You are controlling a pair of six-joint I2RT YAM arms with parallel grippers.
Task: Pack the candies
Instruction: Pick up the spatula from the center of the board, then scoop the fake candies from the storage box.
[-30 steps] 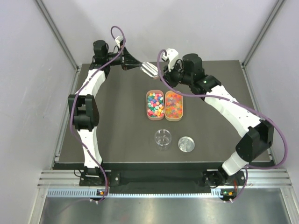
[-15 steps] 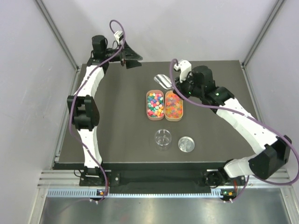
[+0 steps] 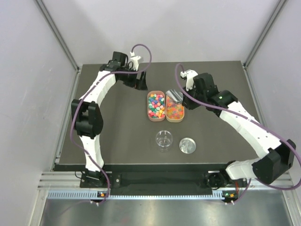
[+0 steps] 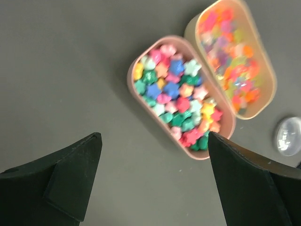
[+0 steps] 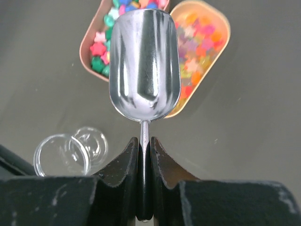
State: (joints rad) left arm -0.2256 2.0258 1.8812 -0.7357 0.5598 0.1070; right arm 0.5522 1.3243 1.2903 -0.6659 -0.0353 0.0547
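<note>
The left gripper (image 3: 141, 84) hung released, jaws wide, over bare table just left of the trays; drifting rightward, it could knock the left tray (image 3: 147, 107). The candies (image 3: 156, 104) filled that tray. The open jar (image 3: 164, 140) stood loose nearby, so a heavy pour could tip it or scatter sweets. The empty metal scoop (image 5: 145, 61) hovered above the right tray (image 3: 184, 111). The right gripper (image 5: 144, 141) was clenched on the scoop's thin handle, which could twist under load.
</note>
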